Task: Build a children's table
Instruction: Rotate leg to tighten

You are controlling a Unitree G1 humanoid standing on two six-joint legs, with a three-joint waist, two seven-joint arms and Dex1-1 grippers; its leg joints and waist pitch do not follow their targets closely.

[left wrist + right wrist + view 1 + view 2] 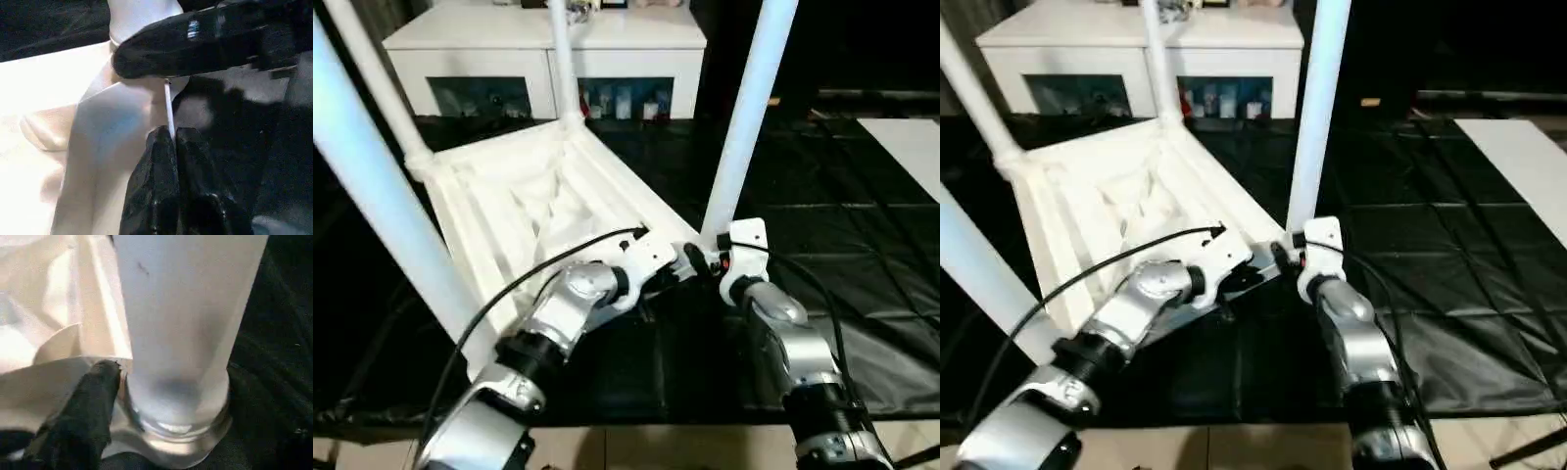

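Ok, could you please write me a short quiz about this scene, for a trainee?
1. True or false: the tabletop lies with its ribbed underside facing up.
2. How many legs stand in the corner sockets? A: two. B: three. C: four.
3. Fill in the missing word: the left hand, close to the near corner, is ___ (open or shut).

Key: 1 true; 2 C; 3 shut.
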